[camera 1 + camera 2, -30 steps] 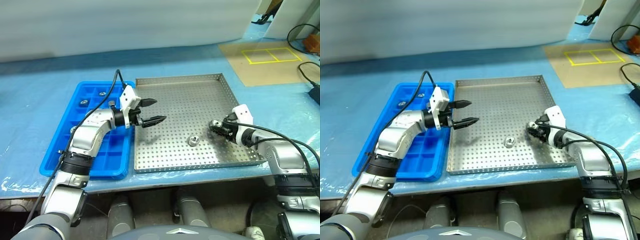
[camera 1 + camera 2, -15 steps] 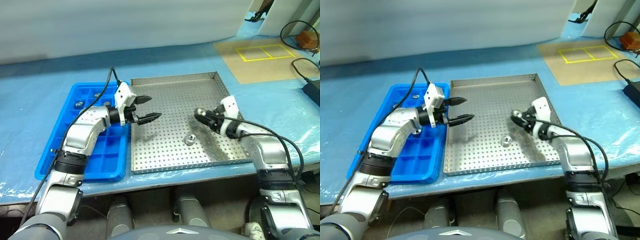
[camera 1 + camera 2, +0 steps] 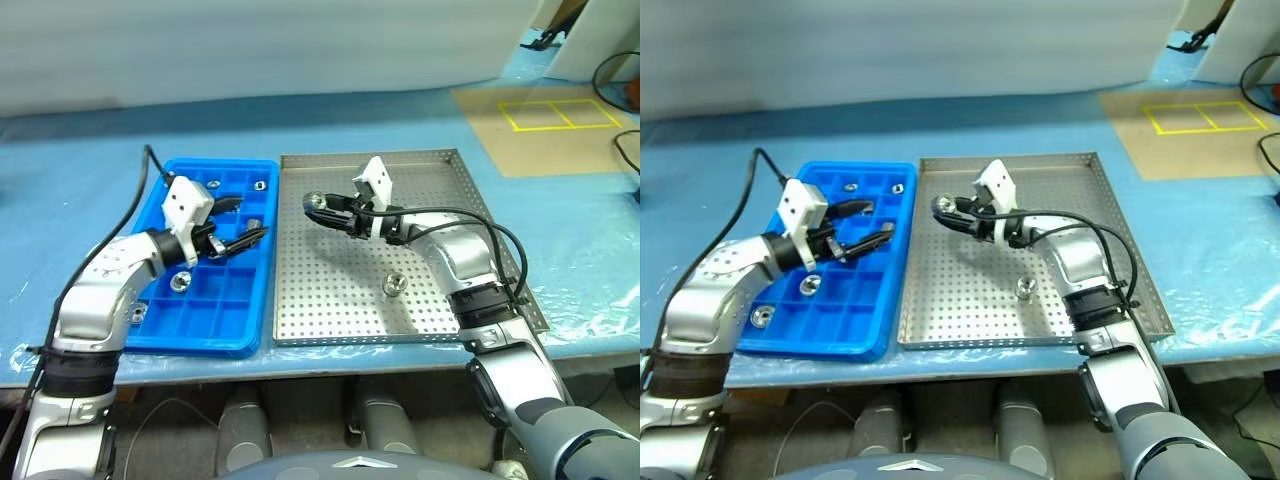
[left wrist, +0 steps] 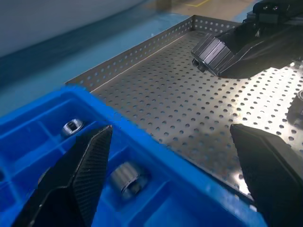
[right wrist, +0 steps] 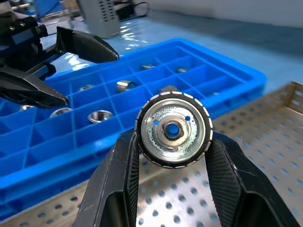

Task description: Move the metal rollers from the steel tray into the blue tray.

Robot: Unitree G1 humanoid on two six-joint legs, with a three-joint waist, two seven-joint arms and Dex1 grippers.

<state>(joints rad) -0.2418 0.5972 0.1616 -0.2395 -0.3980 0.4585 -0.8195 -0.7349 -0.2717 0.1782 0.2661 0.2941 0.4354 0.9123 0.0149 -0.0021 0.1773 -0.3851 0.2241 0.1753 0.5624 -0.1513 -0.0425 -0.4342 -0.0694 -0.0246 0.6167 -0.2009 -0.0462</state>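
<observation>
Since a second ago my right gripper has swung from the steel tray's right side, low by the rim, across to the tray's far-left part, and it now hangs above the perforated floor just beside the blue tray. My left gripper has drawn back off the steel tray and now sits over the blue tray's right-hand compartments. One roller stayed put on the steel tray.

Nearest me: the blue tray's front compartments, with a roller at the left edge and another one row further. On the steel tray, the loose roller lies near the front-middle, its hole facing up, axis upright.

Middle: left gripper, fingers spread wide, nothing between them, pointing toward the steel tray. A roller lies in the compartment just under it, tipped on its side, hole facing along the tray.

Right gripper closed on a held roller, pinched by its knurled rim, flat face and central hole turned back toward the wrist, axis roughly level, along the fingers.

Far: two rollers in the blue tray's back row.
</observation>
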